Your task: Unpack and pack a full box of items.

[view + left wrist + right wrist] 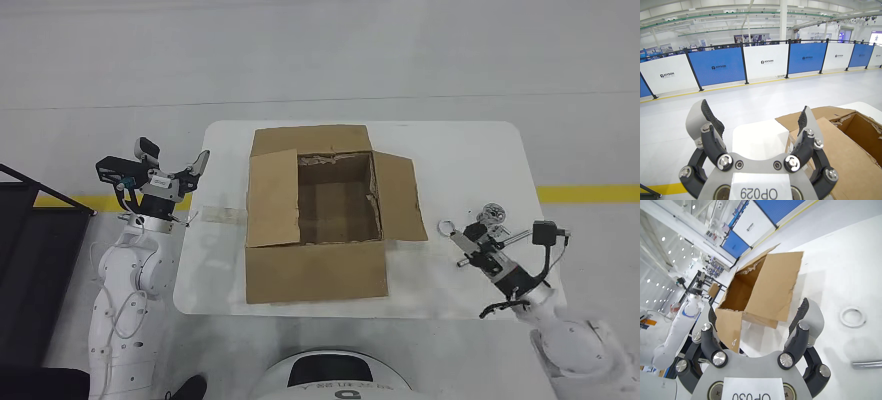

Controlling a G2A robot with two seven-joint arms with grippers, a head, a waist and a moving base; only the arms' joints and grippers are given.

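So the cardboard box [315,210] was found sitting in the middle of the white table [470,160]. Three flaps were folded outward, and the bare brown bottom could be seen from above. Torn, ragged edges were spotted along the inner rim, mostly on the far side and the side facing the right arm.

The left gripper [755,113] was held up just off the table's left edge, beside the box's left flap. Its fingers were spread wide apart and pointed out toward the far side of the room.

The right gripper [759,309] was moving low over the right end of the table, aimed at the box, with its fingers also well apart. A small metal ring [853,317] was lying flat on the table near it. A short metal rod [866,364] was seen a bit closer to the robot, apart from the ring.
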